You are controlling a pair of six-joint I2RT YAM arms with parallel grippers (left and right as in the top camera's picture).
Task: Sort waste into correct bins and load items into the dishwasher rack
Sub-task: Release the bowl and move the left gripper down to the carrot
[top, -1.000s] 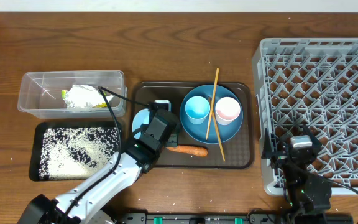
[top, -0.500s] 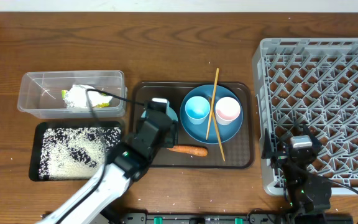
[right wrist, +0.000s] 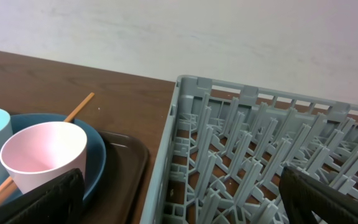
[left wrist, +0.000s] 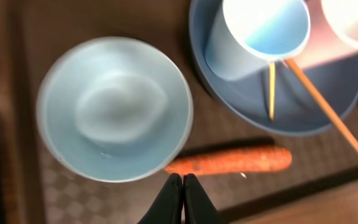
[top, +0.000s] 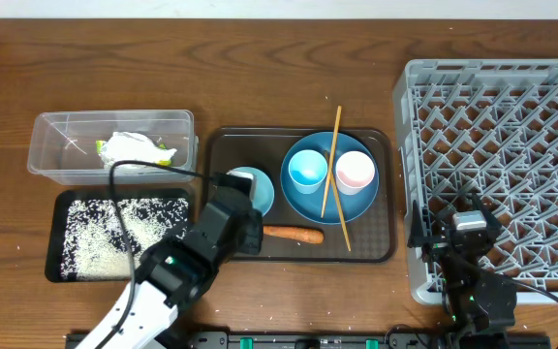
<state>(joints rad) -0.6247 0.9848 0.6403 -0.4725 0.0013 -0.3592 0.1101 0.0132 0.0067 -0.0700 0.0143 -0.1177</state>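
1. Two bins, overhead view: the clear tub holds the wrapper, and the black tray just beside it holds the rice. On the brown serving tray are the small bowl, the carrot and the blue plate. The plate bears the light blue cup and the white-pink cup, with the chopsticks lying between them. The rack stands at right with nothing loaded. My left arm covers the serving tray's left edge.
2. Left wrist view: the left gripper is pinched fully together on nothing. Its tips are over the tray floor, just beside the nearer end of the carrot. That end lies at the rim of the bowl; I cannot tell whether it is just clear of it, against it or under it. Hazards, as I judge them: closed tips coming down would only shove the carrot, which is round and may roll, and spread fingers could clip the bowl.
3. Right wrist view: the right gripper is spread wide and empty, at the corner of the rack, facing out over the rack, with the white-pink cup off to its left. Hazard: lifting either cup could tip the chopsticks off the plate.
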